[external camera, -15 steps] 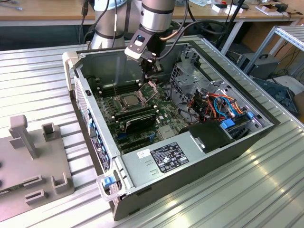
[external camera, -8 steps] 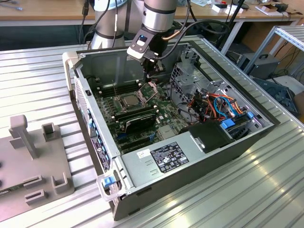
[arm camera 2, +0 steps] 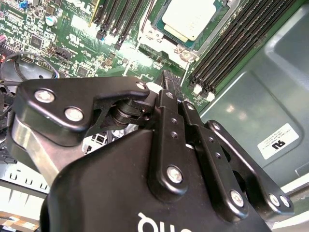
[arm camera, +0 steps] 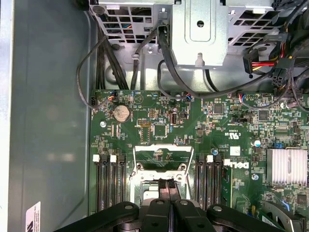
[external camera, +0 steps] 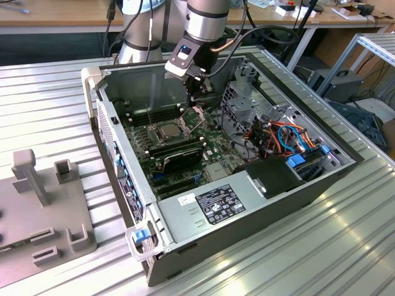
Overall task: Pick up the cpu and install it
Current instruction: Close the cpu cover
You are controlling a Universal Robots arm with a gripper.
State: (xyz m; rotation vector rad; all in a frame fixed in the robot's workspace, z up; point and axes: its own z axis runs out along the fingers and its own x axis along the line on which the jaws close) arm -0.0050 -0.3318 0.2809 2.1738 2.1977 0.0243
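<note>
- Exterior view: gripper (external camera: 195, 98) hangs inside the open case (external camera: 259, 196), just over the raised socket plate (external camera: 197, 116). The cpu (external camera: 168, 130) lies flat in the socket, mid-board (external camera: 213, 147), well off the case walls.
- Second wrist view: cpu (arm camera 2: 189, 17) is seated in the socket frame (arm camera 2: 159, 37), between the two banks of memory slots (arm camera 2: 231, 43). Gripper (arm camera 2: 166, 77) is clenched, its fingers pressed together with nothing between them. It is apart from the chip.
- First wrist view: gripper (arm camera: 166, 184) is clenched on nothing, its tips over the socket (arm camera: 161, 166). The plate is hinged up.
- Step, as I judge it: pick and place look done, since the chip is already in its seat. The install is not closed out, because the plate is open.
- Any move here calls for care: keep the tips off the chip top and clear of the upright plate and the slots either side.
</note>
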